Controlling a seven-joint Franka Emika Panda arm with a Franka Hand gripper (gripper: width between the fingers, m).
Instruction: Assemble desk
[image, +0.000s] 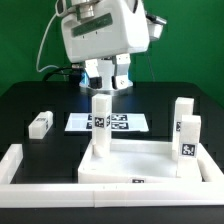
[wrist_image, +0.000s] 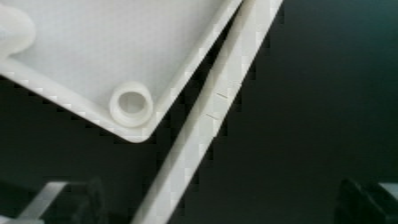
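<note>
The desk's tabletop panel (image: 135, 163) lies flat on the black bench (image: 30, 100) in the lower middle of the exterior view, its long axis running across the frame from left to right and its rim turned upward. A leg block (image: 102, 124) stands upright at the panel's far left corner, its long axis vertical, and a second leg block (image: 187, 139) stands upright at the panel's right edge with a marker tag facing the camera. A third leg block (image: 181, 111) stands upright just behind that one, toward the right of the frame. The fourth leg block (image: 40, 125) lies on its side on the bench at the left, well apart from the panel. The marker board (image: 108, 122) lies flat behind the panel in the centre of the frame. The low white border wall (image: 22, 162) runs along the lower left and across the bottom edge. The hand (image: 108, 78) hangs above the marker board in the upper middle, its fingers apart and holding nothing. In the wrist view the panel's corner with a round socket (wrist_image: 134, 101) shows close beside the border wall's edge (wrist_image: 210, 110).
</note>
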